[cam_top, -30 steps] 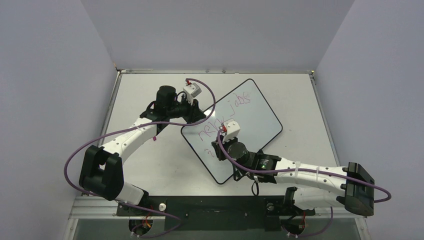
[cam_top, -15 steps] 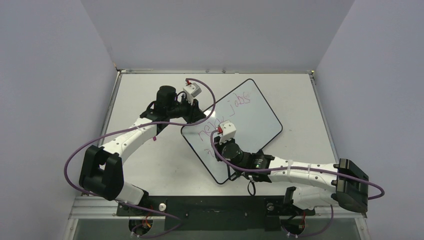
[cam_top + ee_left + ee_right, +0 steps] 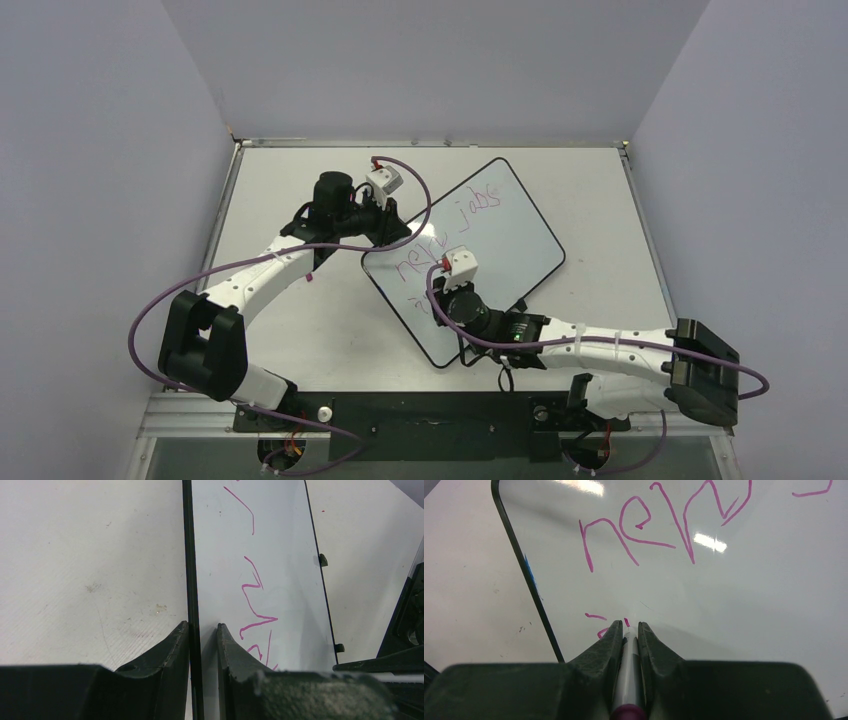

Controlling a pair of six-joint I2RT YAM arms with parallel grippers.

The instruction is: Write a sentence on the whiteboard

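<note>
The whiteboard [image 3: 510,235] lies tilted on the table, glossy white with a thin black frame. The sentence [image 3: 470,208] runs across it in pink cursive, also in the right wrist view [image 3: 639,527] and left wrist view [image 3: 252,605]. My left gripper [image 3: 395,228] is shut on the whiteboard's left edge [image 3: 192,605], one finger each side of the frame. My right gripper [image 3: 443,290] is shut on a white marker pen [image 3: 628,675] with a pink end, its tip down on the board [image 3: 744,590] beside a few short strokes [image 3: 596,616] of a second line.
The board's two small black tabs [image 3: 323,560] sit on its long edge toward the right arm. Grey walls enclose the table [image 3: 290,190] on three sides. Purple cables loop off both arms.
My right gripper has moved with the marker, first left along the board's lower part, then slightly back right and down. The left gripper and board have stayed still.
</note>
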